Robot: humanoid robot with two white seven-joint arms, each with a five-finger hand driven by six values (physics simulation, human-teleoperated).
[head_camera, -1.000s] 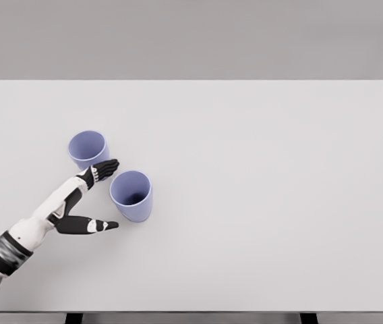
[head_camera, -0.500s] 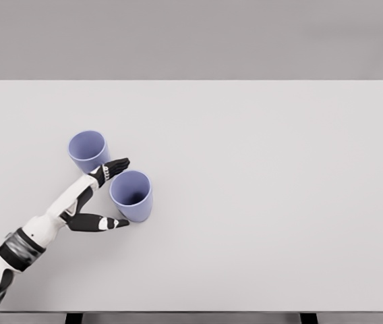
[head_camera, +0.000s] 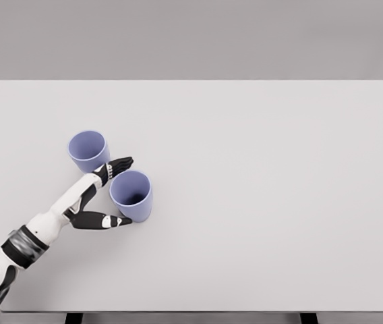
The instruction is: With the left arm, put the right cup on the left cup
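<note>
Head view: right cup [head_camera: 131, 196] upright, mouth upward, flanked by spread left hand [head_camera: 104, 196].

Two cups are standing upright on a table [head_camera: 259, 202], both in the left half of the frame. The left cup [head_camera: 87, 150] is sitting slightly above and to the left of the right cup [head_camera: 131, 195], the two near each other but apart. The left hand [head_camera: 104, 196] is reaching in from the lower left corner and lying just left of the right cup, between the two cups. Its upper fingers [head_camera: 119, 164] are pointing into the gap between the cups; the thumb [head_camera: 107, 221] is possibly touching the right cup's lower left side.
</note>
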